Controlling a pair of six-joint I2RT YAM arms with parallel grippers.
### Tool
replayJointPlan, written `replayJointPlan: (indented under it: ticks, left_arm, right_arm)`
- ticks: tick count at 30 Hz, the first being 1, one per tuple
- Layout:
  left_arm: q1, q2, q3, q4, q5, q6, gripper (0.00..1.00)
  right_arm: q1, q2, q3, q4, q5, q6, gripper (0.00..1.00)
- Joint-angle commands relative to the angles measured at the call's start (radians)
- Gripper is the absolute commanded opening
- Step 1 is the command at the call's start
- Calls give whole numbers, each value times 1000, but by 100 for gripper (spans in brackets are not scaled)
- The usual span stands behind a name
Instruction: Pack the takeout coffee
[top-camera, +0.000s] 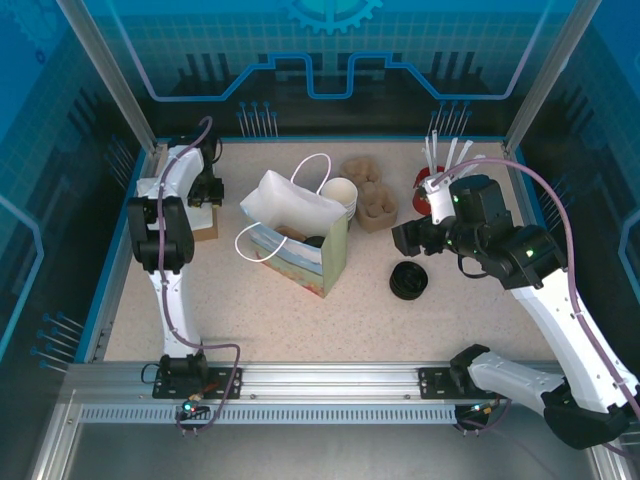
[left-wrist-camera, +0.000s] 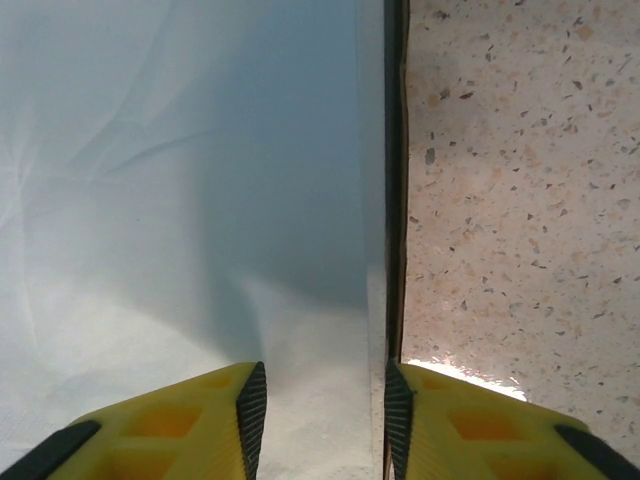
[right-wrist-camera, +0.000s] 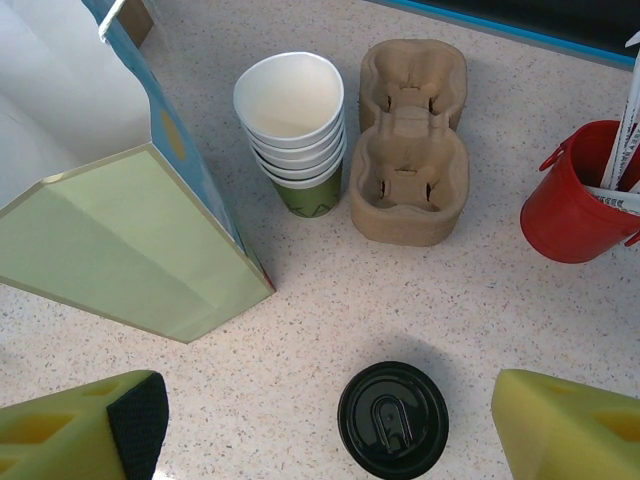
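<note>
Left gripper: you have it at the table's far-left corner, pointing down just beside a brown box. Its wrist view shows the 2 yellow fingers a narrow gap apart with nothing between the pads, over a pale sheet with a dark edge. Right gripper: it hangs right of centre, jaws spread wide and empty, above the stack of black lids and clear of it. The paper bag stands open at the table's centre, with its white inner wall showing at its mouth. A dark round lid inside that mouth reads as the takeout coffee; its cup body is hidden. The stack of lidless cups stands just beside the bag toward the far edge. A two-cup pulp carrier sits just beside the cups. A red bucket of straws stands toward the far-right corner.
</note>
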Motion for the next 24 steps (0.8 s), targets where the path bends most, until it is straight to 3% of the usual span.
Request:
replayJointPlan:
  ticks: [1, 24]
  left_arm:
    - [-5, -3, 32, -29, -1, 12, 34]
    - [-2, -84, 72, -42, 3, 46, 6]
  right_arm:
    - [-17, 8, -12, 35, -20, 3, 86]
    - [-17, 16, -10, 33, -27, 15, 86]
